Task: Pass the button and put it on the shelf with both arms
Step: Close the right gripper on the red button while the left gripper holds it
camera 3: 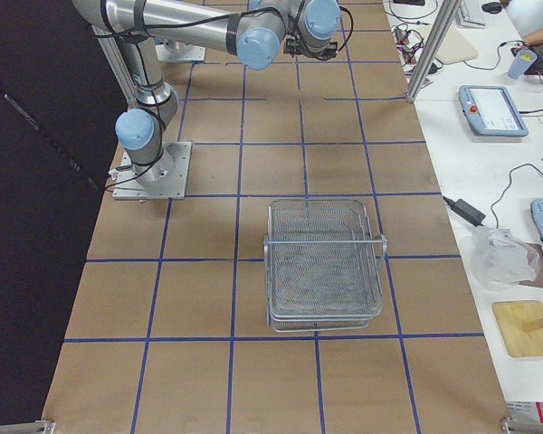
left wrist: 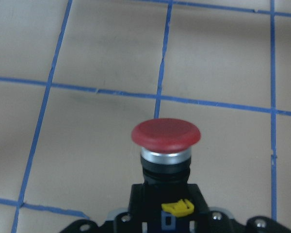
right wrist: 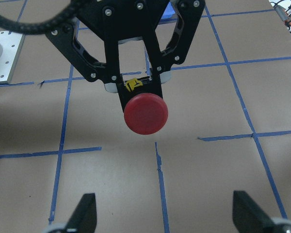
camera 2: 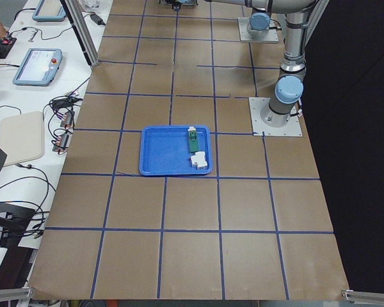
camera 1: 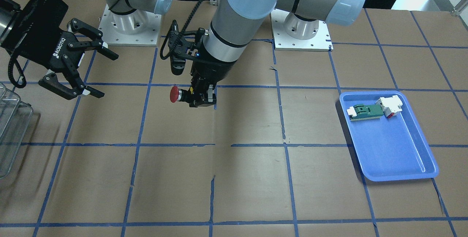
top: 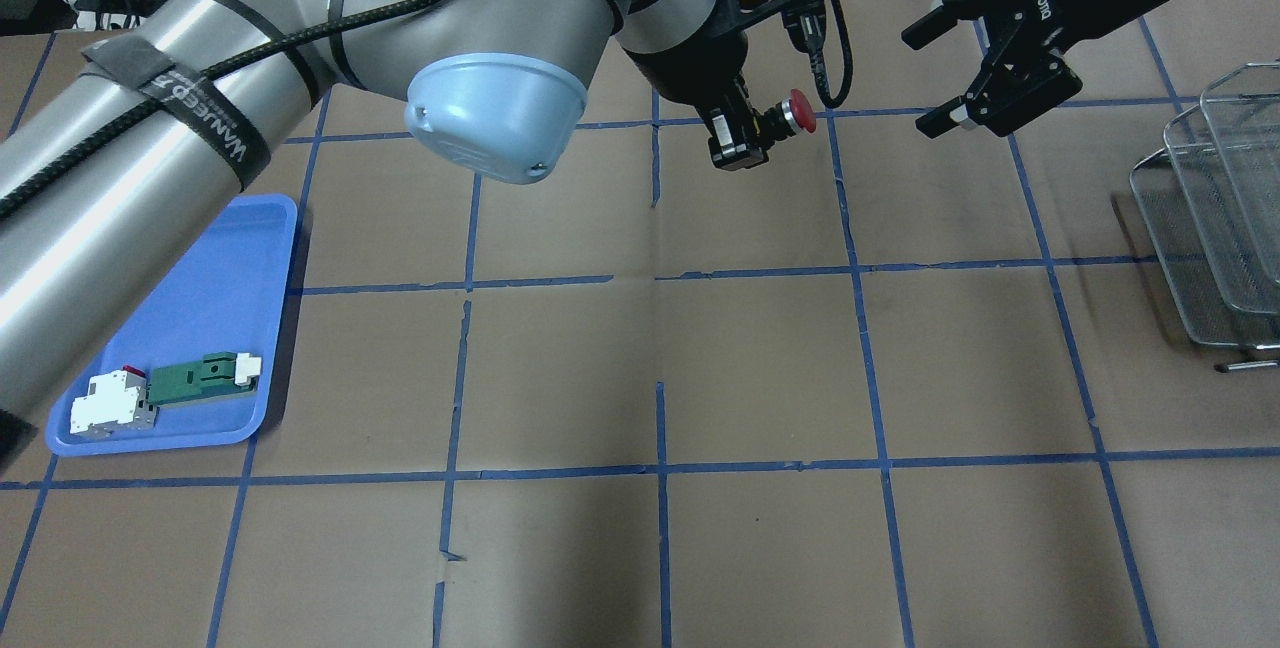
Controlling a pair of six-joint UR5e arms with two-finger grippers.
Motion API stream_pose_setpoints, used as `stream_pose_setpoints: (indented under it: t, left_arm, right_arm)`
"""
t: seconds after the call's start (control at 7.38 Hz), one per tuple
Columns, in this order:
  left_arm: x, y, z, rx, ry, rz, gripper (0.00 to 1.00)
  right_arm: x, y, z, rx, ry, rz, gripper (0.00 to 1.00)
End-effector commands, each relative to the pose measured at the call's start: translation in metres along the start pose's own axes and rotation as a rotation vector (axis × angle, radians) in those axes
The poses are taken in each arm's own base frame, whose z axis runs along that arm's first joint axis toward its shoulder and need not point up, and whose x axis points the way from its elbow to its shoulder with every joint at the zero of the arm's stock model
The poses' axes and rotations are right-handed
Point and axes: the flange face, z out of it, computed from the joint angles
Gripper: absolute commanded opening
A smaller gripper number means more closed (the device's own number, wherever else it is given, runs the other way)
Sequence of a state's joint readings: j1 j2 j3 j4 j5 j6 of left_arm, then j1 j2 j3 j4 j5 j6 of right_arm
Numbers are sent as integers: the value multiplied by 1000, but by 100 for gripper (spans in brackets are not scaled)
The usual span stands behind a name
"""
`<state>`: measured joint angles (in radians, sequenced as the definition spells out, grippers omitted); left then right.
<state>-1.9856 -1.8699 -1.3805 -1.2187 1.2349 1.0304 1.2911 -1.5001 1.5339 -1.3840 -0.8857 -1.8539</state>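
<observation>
My left gripper (camera 1: 199, 97) is shut on the black body of the button (camera 1: 174, 94) and holds it sideways above the table's middle, red cap towards my right gripper. The same shows in the overhead view, with the button (top: 797, 114) at the tip of the left gripper (top: 738, 135). My right gripper (camera 1: 103, 73) is open and empty, a short gap from the cap; in the overhead view it (top: 926, 78) is right of the button. The right wrist view faces the cap (right wrist: 146, 114). The left wrist view shows the cap (left wrist: 166, 134) from behind. The wire-mesh shelf (top: 1215, 218) stands at the table's right end.
A blue tray (top: 215, 298) at the left end holds a white-and-red block (top: 108, 406) and a flat green-and-white part (top: 200, 376). Blue tape lines grid the brown table. The shelf also shows in the front view (camera 1: 11, 127) and the right side view (camera 3: 324, 262).
</observation>
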Motion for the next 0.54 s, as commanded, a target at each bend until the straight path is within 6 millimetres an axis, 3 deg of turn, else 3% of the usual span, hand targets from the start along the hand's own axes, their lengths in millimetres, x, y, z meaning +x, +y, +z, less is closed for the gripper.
stream_pose_setpoints:
  t: [0.0, 0.41]
  left_arm:
    - [14, -23, -3, 18, -3, 41, 0]
    - [23, -34, -3, 49, 18, 54, 0]
  right_arm:
    - [-2, 4, 2, 6, -11, 8, 100]
    - [-7, -6, 8, 76, -20, 31, 100]
